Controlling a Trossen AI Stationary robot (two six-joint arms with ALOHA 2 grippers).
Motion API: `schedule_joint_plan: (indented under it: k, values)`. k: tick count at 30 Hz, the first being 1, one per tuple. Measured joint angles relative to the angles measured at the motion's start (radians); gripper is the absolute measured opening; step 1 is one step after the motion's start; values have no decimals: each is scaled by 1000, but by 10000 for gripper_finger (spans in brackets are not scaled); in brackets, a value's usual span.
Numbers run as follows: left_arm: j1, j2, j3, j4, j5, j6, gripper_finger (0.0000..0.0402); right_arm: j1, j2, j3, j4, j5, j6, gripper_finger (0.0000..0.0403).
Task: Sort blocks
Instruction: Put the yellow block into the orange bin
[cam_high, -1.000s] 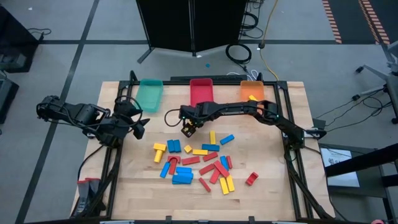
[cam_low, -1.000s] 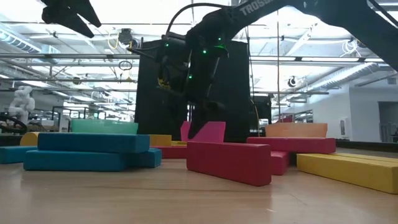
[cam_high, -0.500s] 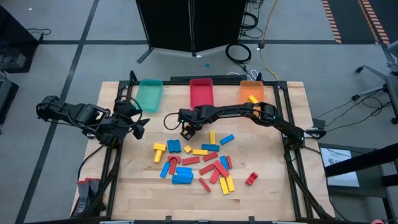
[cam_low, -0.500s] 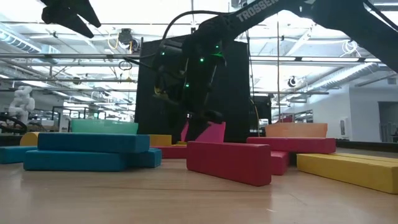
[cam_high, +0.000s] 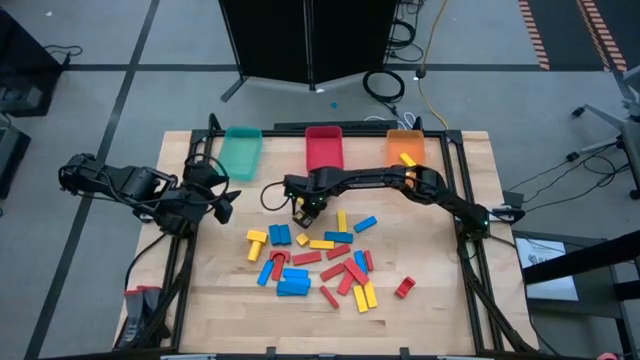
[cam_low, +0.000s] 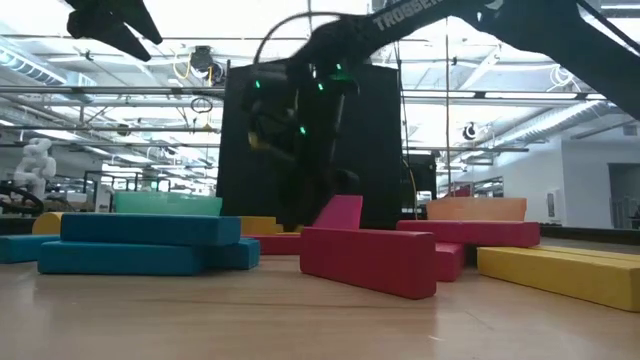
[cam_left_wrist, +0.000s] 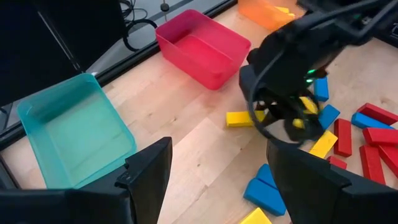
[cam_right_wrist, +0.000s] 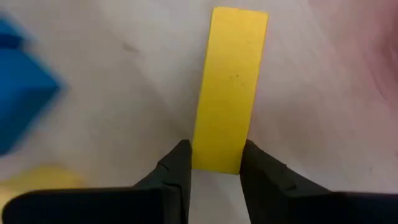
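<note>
The right end effector (cam_right_wrist: 214, 163) has closed on one end of a yellow block (cam_right_wrist: 230, 87) lying on the bench (cam_high: 440, 310) near the red bin (cam_high: 323, 147). Next, lift it toward the orange bin (cam_high: 404, 146). The left end effector (cam_left_wrist: 214, 180) waits open by the teal bin (cam_left_wrist: 74, 134).

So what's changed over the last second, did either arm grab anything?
The right end effector closed its fingers on a yellow block near the red bin. The left end effector stayed open by the teal bin; the pile didn't move.
</note>
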Motion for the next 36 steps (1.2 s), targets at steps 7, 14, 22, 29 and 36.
schedule_joint_plan:
  k: [7, 14, 22, 29, 36]
  values:
    - [0, 0, 0, -17, 0, 0, 267, 30, -7, 238, -226, -14, -141, 88]
    - [0, 0, 0, -16, 0, 0, 267, 20, -160, 276, -439, 108, -269, 88]
    - [0, 0, 0, -14, 0, 0, 267, -67, -514, -27, -482, 120, -348, 88]
    - [0, 0, 0, -15, -2, 0, 267, -215, -912, -558, -282, 117, -154, 88]
    - [0, 0, 0, -14, -9, 0, 267, -392, -1078, -891, -180, 121, 27, 88]
